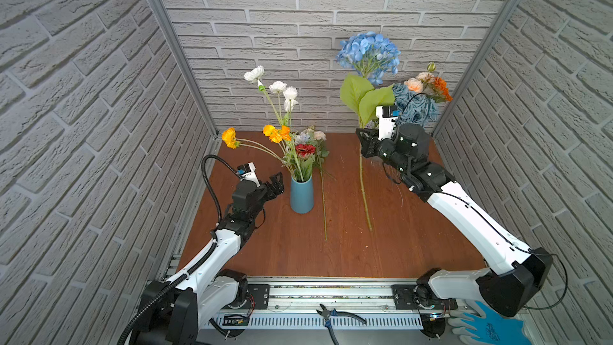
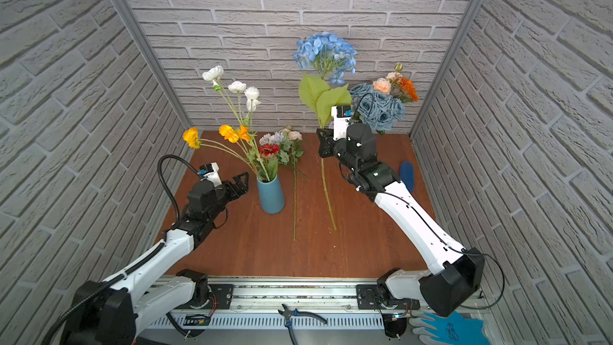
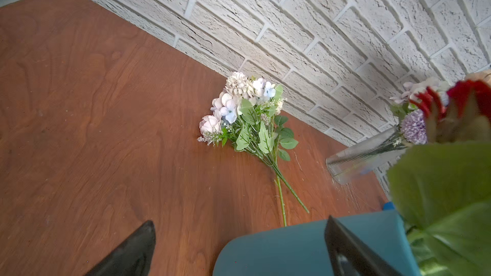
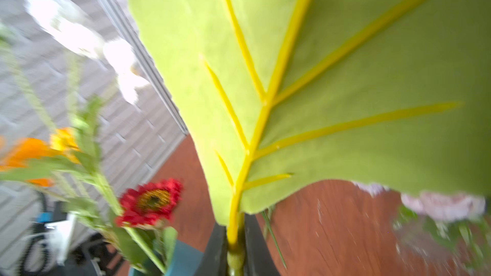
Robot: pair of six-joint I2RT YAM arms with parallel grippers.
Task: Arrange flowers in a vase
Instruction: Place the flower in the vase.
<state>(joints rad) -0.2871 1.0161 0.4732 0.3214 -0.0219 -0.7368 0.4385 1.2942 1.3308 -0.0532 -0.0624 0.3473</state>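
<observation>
My right gripper (image 1: 362,142) is clamped on the stem of the blue hydrangea (image 1: 368,53), upright over the table (image 1: 398,243), not yet in the blue vase (image 1: 302,195), which holds poppies (image 1: 275,132) and a red bloom (image 1: 305,151). My left gripper (image 1: 277,184) gapes empty beside it. A lilac-white spray (image 3: 247,112) lies waiting on the table (no legible writing anywhere)

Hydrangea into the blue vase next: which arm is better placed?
Right. Its jaws are shut on the hydrangea stem, holding it upright. The left jaws stand open and empty beside the vase; that arm could likely steady it.
</observation>
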